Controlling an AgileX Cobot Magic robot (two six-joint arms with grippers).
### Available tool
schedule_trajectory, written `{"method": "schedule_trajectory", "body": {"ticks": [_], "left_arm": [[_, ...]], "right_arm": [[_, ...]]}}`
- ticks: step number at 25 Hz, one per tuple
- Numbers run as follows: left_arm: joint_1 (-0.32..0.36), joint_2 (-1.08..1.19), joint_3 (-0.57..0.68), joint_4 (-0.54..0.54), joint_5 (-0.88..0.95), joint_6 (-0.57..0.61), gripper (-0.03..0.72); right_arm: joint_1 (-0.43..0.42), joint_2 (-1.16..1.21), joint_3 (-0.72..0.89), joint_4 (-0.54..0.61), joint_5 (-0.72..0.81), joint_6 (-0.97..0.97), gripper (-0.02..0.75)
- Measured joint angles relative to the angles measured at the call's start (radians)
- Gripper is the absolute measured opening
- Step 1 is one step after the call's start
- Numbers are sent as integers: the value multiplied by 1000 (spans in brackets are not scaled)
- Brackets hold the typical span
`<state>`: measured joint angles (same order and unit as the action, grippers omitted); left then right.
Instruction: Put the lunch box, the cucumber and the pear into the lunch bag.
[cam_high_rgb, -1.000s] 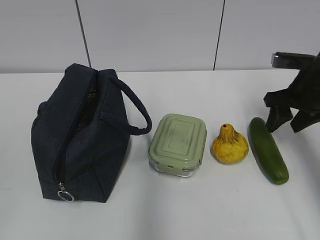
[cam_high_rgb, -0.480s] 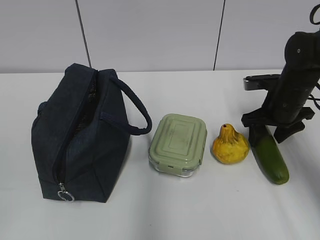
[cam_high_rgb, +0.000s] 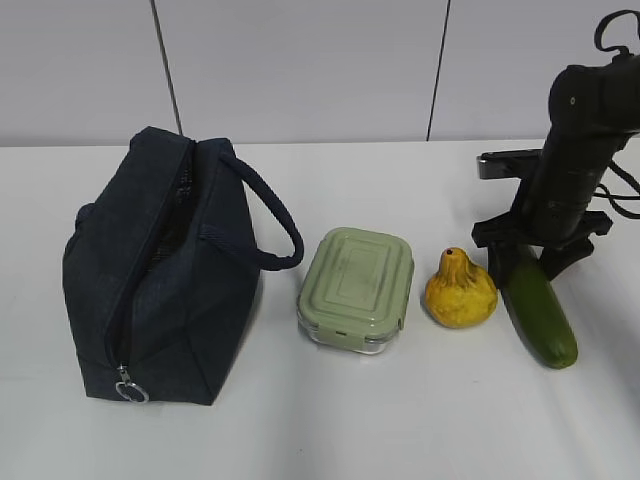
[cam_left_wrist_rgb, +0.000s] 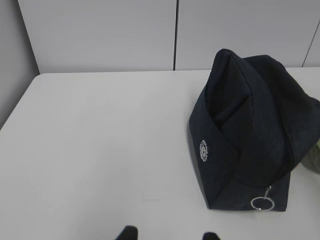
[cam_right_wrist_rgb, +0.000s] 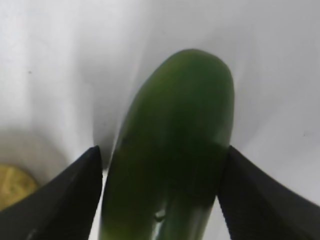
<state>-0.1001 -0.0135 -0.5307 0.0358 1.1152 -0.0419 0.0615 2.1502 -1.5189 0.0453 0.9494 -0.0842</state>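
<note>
At the right edge of the exterior frame, your right gripper (cam_high_rgb: 528, 258) stands over the far end of the cucumber (cam_high_rgb: 538, 310), its jaws spread wide with one finger on each side of the vegetable. In the right wrist view the two dark fingers (cam_right_wrist_rgb: 55, 200) flank the cucumber (cam_right_wrist_rgb: 172, 150) closely, the right one looking right at the skin and the left one with a thin sliver of white worktop (cam_right_wrist_rgb: 60, 65) showing beside it; you cannot tell from this whether they are pressing yet, and the cucumber lies flat on the surface.

Just left of the cucumber sits the pear (cam_high_rgb: 459, 290), upright with its neck pointing up, and a corner of it shows at the lower left of the right wrist view. Left of the pear, near the frame centre, is the lunch box (cam_high_rgb: 356, 289) with its pale green lid clipped on. The lunch bag (cam_high_rgb: 160, 270) stands at the left of the frame, its top zipper open, the ring pull (cam_high_rgb: 130, 388) hanging at the near end and the loop handle arching toward the lunch box.

Your left gripper (cam_left_wrist_rgb: 169, 234) shows only two fingertips at the bottom of the left wrist view, set moderately apart with nothing between them, well short of the lunch bag.
</note>
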Motion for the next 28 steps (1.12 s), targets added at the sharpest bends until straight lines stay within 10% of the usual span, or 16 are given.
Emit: {"method": "schedule_trajectory", "body": {"ticks": [28], "left_arm": [[0,0,0,2,0,0,242]], "right_arm": [[0,23,-13,-24,85,0,422]]}}
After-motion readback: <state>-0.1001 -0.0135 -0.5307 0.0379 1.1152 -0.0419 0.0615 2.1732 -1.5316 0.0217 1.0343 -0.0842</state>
